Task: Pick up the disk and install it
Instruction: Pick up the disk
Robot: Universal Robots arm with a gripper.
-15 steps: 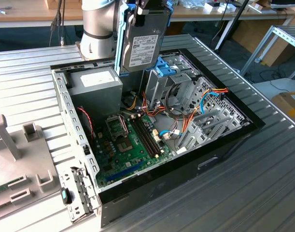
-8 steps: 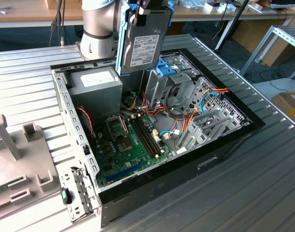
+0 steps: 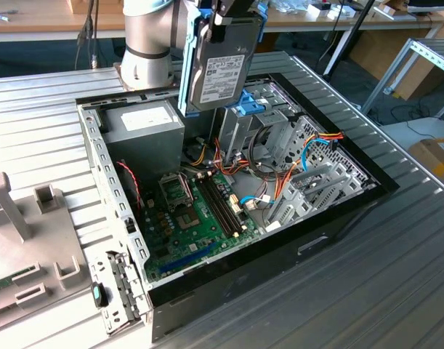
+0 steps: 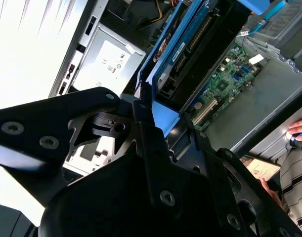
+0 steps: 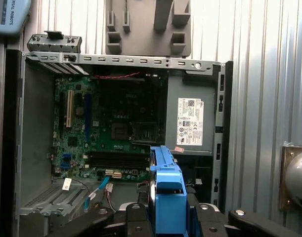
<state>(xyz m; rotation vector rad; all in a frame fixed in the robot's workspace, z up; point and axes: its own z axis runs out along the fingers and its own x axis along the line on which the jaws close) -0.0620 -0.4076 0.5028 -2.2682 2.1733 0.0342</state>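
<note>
We clamp one grey-metal, blue-railed disk (image 3: 220, 69) between our two black fingers (image 4: 143, 118); the exterior view shows its labelled face, both wrist views its edge.

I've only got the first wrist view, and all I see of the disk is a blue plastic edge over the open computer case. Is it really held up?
Observer: Yes. In the exterior view the flat grey-metal disk with white label and light-blue plastic rails hangs upright in the gripper, over the open black computer case.
Operator: What's under it?
Observer: Just below it there, the upright metal drive cage with blue tabs, on the exterior view's right of the grey power-supply box.
Operator: Anyone nearby?
Observer: In the second wrist view, a person's hand shows past the case's edge.
</note>
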